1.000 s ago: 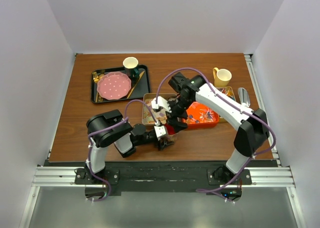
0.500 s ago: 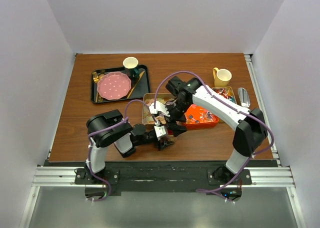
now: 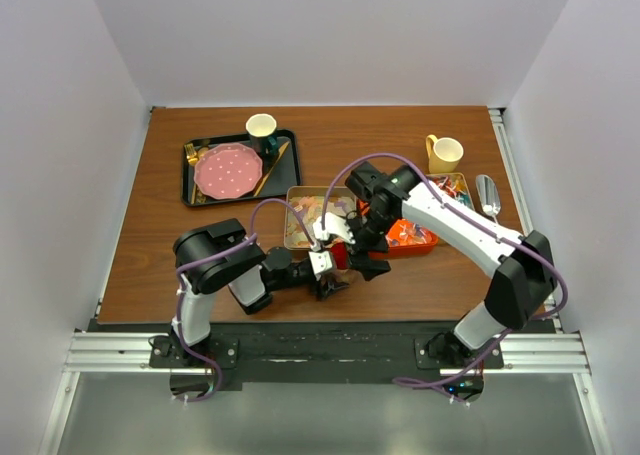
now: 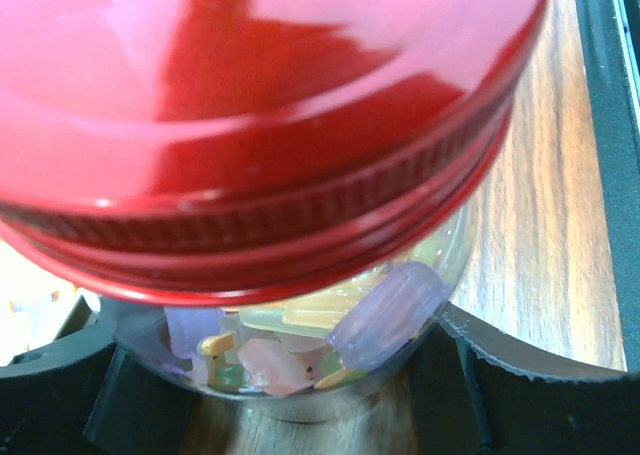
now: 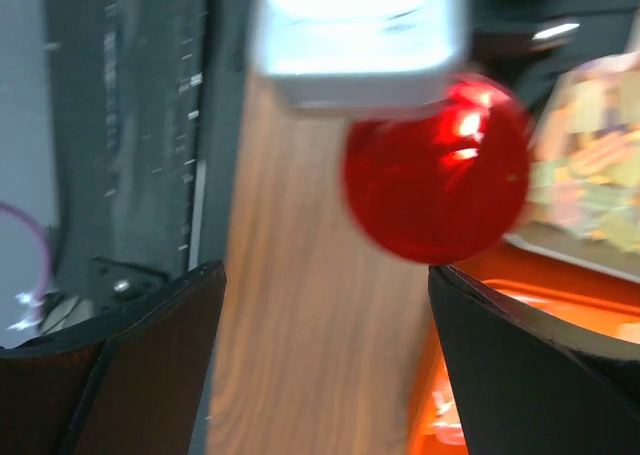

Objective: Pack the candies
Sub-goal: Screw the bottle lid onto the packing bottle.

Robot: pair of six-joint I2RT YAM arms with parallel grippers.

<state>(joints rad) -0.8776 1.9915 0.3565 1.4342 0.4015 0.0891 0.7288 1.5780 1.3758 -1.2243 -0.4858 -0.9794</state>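
My left gripper (image 4: 290, 380) is shut on a glass jar (image 4: 180, 370) with a red lid (image 4: 260, 125), its black fingers (image 4: 505, 380) on either side. Pastel candies (image 4: 385, 310) show through the glass. In the top view the jar's lid (image 3: 342, 259) sits near the table's front edge, at the left gripper's fingers. My right gripper (image 3: 368, 258) hovers open just right of it. In the right wrist view, blurred, the lid (image 5: 437, 170) lies beyond the open gripper (image 5: 325, 360). More candies fill a tin (image 3: 312, 213) and an orange tray (image 3: 412, 237).
A small tray of wrapped sweets (image 3: 456, 186), a metal scoop (image 3: 488, 193) and a yellow mug (image 3: 445, 153) stand at the right. At the back left a black tray (image 3: 288, 160) carries a pink plate (image 3: 227, 171) and a cup (image 3: 261, 127).
My right arm has swung right and toward the front edge, carrying its open gripper from over the tin to beside the jar. The left arm and jar have stayed put.
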